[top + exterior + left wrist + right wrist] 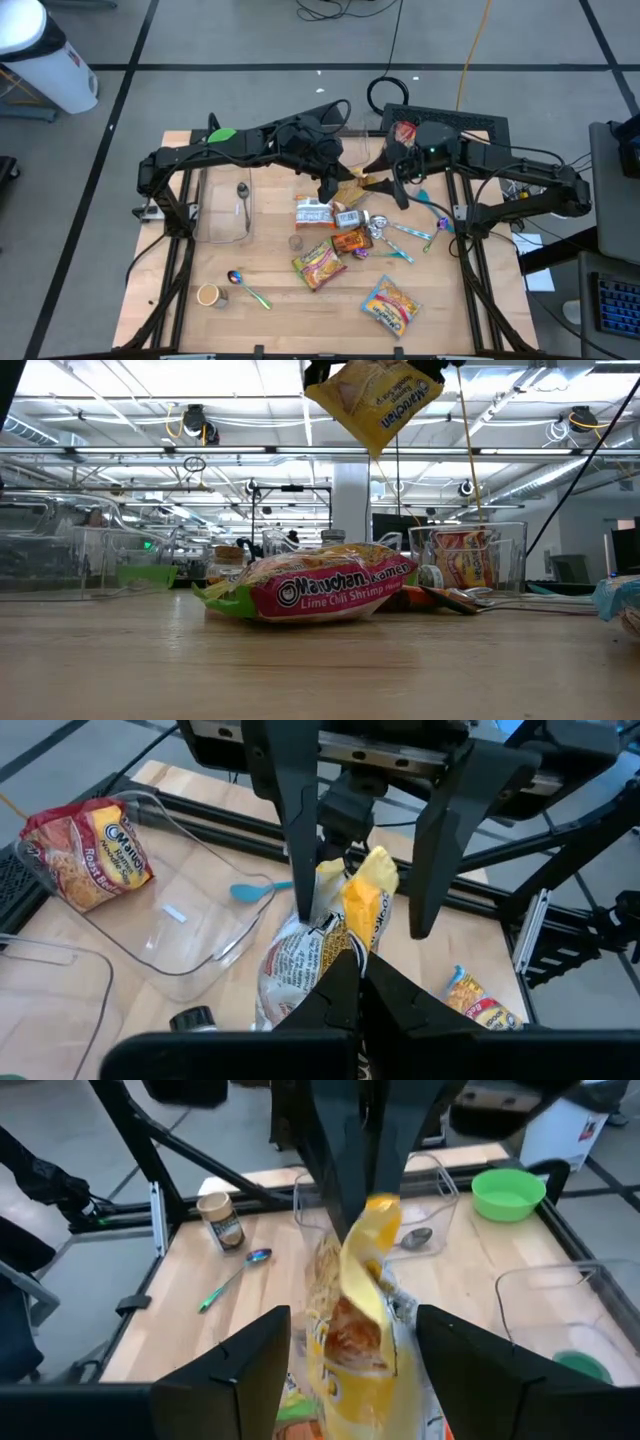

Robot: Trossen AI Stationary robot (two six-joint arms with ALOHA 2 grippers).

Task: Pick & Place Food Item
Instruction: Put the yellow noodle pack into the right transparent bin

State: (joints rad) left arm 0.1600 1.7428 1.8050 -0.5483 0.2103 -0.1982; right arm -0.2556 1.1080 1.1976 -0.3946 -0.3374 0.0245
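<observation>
Left tool [345, 982] pinches yellow ramen packet [365, 900]; right tool [345, 1355] open.

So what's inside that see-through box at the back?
A red Maruchan ramen packet sits inside the clear box. Whatever lies under the packet is hidden.

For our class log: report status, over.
Left gripper shut on yellow ramen packet, lifted. Right gripper open around it. Nothing blocking.
</observation>
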